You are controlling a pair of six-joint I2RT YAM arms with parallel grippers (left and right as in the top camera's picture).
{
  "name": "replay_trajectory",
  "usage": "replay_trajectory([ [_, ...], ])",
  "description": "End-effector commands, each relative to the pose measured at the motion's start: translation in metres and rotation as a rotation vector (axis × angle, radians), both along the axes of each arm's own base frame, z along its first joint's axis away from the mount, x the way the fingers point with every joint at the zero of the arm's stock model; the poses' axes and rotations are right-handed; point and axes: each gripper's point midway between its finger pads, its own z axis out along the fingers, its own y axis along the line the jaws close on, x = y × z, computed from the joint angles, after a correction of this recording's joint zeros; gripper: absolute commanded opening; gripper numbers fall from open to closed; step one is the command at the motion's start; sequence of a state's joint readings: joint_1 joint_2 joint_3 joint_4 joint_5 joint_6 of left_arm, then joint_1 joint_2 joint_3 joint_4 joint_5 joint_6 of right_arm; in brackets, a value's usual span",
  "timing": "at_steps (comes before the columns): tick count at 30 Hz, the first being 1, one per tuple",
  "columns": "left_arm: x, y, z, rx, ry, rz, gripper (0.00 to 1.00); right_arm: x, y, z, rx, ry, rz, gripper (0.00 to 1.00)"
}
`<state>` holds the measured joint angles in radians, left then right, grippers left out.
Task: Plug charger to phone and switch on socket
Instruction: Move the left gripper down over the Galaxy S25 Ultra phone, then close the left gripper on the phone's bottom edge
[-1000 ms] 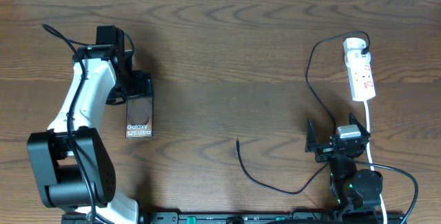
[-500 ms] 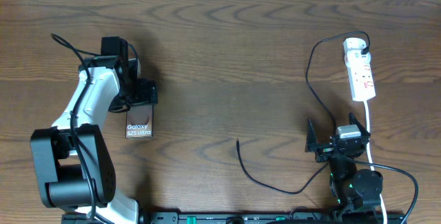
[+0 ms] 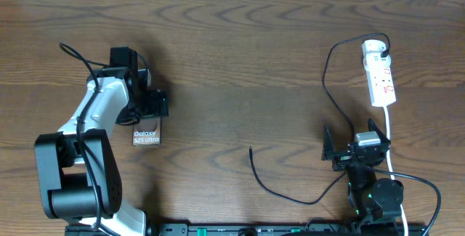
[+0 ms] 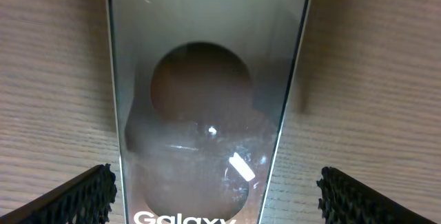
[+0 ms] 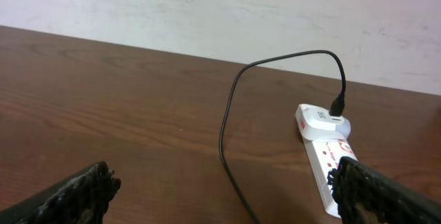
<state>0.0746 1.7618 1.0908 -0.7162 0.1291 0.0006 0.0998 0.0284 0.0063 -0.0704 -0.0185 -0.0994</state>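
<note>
The phone (image 3: 146, 136) lies flat on the table at the left, its "Galaxy" lettering toward the front. My left gripper (image 3: 150, 112) hovers over the phone's far half, open. In the left wrist view its fingers (image 4: 217, 196) stand on either side of the phone (image 4: 207, 100) without touching it. The socket (image 3: 381, 72) lies at the far right. The charger cable (image 3: 327, 83) runs from an adapter on the socket's far end, past my right gripper (image 3: 352, 143), to a free plug tip (image 3: 251, 149) mid-table. The right gripper (image 5: 227, 189) is open and empty, with the cable (image 5: 224, 134) and socket (image 5: 331, 162) ahead.
The socket's white cord (image 3: 390, 138) runs toward the front beside the right arm base. Thicker black robot cables (image 3: 418, 181) loop at the front right. A white wall (image 5: 207, 10) rises behind the table's far edge.
My left gripper has shifted slightly right and toward the front, further over the phone. The phone, the cable and the right arm have not moved.
</note>
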Motion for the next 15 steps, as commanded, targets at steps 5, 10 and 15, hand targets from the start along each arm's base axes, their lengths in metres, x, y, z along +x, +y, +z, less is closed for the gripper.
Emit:
replay_trajectory([
  [5, 0.0010, 0.0004, -0.0024, 0.013, -0.010, -0.033, 0.93, -0.0003, 0.0010, -0.0009, -0.011, 0.001, 0.005, 0.99],
  [10, 0.0029, 0.0004, -0.0023, 0.016, -0.018, -0.055, 0.93, -0.0003, 0.0010, -0.0009, -0.011, 0.001, 0.005, 0.99],
  [15, 0.0032, 0.0005, -0.0049, 0.016, -0.014, -0.059, 0.93, -0.0003, 0.0010, -0.0009, -0.011, 0.001, 0.005, 0.99],
])
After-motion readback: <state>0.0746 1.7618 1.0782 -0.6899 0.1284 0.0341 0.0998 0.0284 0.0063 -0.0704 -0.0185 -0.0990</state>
